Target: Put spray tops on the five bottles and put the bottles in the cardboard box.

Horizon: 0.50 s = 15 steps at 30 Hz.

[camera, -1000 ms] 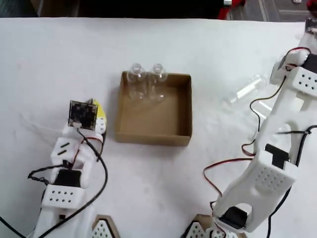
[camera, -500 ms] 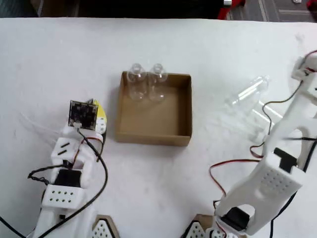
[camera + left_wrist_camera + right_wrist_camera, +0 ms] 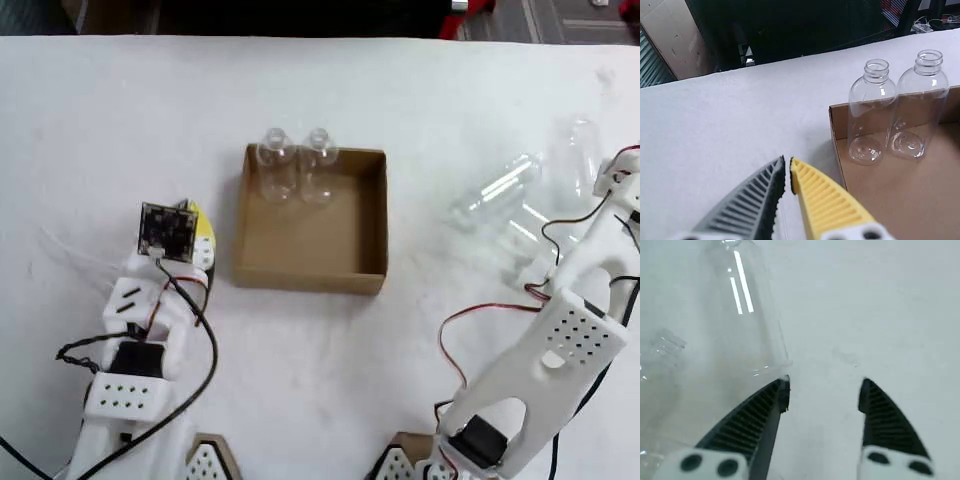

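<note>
On the white bench (image 3: 110, 120) sits the cardboard box (image 3: 310, 278), and inside it the first bottle (image 3: 274, 165) and the second bottle (image 3: 318, 163) stand upright and open-necked, side by side against the far wall. The left claw (image 3: 787, 172) has its grey and yellow fingers pressed together on nothing, low over the bench just beside the box's left wall. Well to the right of the box, the right claw (image 3: 822, 390) stands apart over the bench with one finger just beside a clear bottle (image 3: 745, 305), and a lying bottle (image 3: 495, 195) rests between this arm and the box.
</note>
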Tool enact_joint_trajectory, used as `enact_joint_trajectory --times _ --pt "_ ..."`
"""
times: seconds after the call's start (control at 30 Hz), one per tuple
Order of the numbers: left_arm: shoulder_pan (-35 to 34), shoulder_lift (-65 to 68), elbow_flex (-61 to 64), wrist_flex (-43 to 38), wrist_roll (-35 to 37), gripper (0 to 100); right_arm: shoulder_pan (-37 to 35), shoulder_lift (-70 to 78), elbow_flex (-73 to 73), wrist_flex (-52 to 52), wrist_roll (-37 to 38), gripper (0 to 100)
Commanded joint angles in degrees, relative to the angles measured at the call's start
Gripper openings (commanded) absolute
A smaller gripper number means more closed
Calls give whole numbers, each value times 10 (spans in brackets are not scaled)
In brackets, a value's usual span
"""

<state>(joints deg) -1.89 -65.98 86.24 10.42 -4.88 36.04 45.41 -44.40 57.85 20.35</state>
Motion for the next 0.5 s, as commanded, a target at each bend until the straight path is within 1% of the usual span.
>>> enact_joint_trajectory --times 0.0,0.1,0.2,0.33,0.47 --pt "7 -7 -2 -13 -6 24 -23 -15 -25 -13 7 294" --pt "7 -7 -2 -13 -6 24 -47 -15 -25 -19 11 279" --pt "7 -7 -2 -13 -6 24 -66 -8 -24 -47 8 279" --pt "6 -7 -2 -13 -6 24 -73 8 -25 -67 7 279" --pt "8 -7 -2 -13 -6 24 -74 55 -28 -118 11 269"
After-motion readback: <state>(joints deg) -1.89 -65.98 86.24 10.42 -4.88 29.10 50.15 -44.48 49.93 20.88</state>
